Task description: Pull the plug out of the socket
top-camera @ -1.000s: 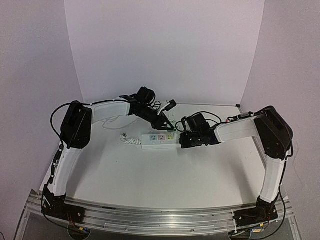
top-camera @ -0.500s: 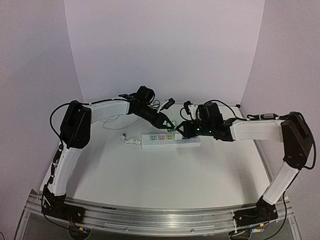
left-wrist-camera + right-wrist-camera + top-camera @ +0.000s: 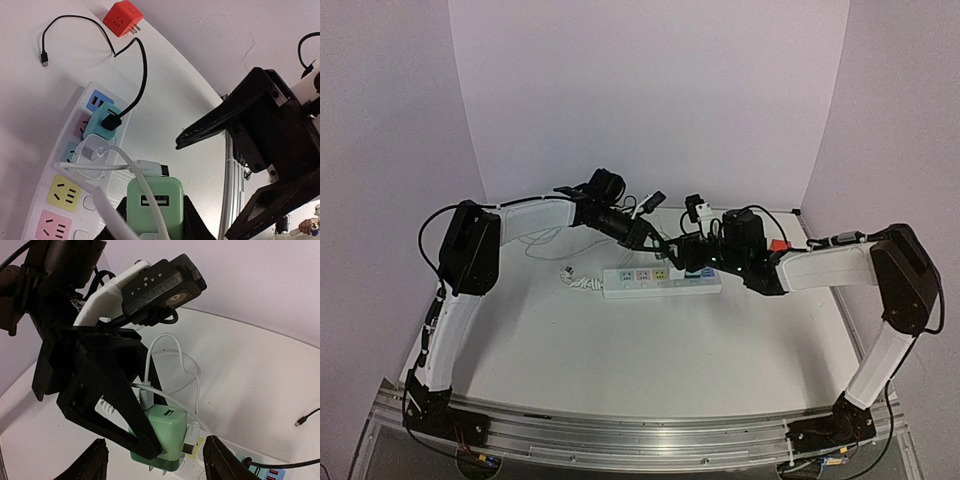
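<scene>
The socket [image 3: 660, 283] is a long white strip lying flat mid-table, its yellow and pink outlets [image 3: 64, 192] showing in the left wrist view. My left gripper [image 3: 154, 220] is shut on a mint-green plug [image 3: 154, 200]. That plug [image 3: 167, 437] hangs just above the strip with its prongs bare beneath it. A white cable runs from its top. My right gripper [image 3: 159, 465] is open, its fingers to either side of the plug and apart from it, over the strip's right half [image 3: 280, 474].
A teal plug [image 3: 102, 122] with a black cable and a white plug [image 3: 92, 152] stay seated in the strip. A red cube adapter [image 3: 123, 18] lies loose behind the strip. The strip's coiled white cord [image 3: 578, 281] trails left.
My right gripper has let go of the strip's right end, opened, and lifted up toward the plug. My left gripper has kept hold of the green plug and risen slightly.
</scene>
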`<action>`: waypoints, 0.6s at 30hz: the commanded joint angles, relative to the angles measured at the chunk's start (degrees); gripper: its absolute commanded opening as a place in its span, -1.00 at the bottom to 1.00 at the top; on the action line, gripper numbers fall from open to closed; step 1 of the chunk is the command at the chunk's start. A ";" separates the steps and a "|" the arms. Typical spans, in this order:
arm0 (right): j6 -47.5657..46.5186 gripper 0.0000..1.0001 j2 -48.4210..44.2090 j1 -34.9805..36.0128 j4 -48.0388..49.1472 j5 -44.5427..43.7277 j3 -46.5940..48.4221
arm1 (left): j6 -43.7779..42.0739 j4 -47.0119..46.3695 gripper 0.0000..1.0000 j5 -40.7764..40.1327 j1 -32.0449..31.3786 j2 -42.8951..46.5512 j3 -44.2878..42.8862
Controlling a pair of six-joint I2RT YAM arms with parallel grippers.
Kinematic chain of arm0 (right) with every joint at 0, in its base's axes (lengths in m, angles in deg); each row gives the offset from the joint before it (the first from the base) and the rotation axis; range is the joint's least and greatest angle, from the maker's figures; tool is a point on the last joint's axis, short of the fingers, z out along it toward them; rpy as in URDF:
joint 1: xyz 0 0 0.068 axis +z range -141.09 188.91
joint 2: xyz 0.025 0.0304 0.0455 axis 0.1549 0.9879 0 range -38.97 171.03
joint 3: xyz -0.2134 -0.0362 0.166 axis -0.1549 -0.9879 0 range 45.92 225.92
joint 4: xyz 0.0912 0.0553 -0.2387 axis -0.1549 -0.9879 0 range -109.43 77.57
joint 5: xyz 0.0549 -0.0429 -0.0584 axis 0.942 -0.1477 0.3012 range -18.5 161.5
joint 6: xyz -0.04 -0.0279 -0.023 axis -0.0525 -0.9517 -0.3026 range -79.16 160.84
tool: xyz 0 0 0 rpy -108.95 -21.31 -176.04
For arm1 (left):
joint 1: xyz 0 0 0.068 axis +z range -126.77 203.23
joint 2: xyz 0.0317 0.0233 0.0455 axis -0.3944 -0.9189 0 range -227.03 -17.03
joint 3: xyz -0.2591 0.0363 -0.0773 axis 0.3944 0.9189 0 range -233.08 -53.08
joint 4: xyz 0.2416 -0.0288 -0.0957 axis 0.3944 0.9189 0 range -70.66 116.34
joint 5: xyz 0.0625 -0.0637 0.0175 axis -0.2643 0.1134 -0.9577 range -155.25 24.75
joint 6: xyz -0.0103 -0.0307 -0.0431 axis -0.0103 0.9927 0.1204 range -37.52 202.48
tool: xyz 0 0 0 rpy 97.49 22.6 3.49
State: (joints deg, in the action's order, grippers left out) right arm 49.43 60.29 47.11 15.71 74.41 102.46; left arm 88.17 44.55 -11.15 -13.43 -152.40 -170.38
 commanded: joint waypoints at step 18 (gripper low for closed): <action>-11.22 0.36 7.88 3.22 7.90 -7.96 3.89 | 5.09 -5.39 -1.00 7.93 2.27 5.22 2.54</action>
State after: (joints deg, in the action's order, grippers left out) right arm 42.77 66.43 49.85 21.11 71.28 102.63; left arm 92.99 40.88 -4.66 -11.03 -151.02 -167.77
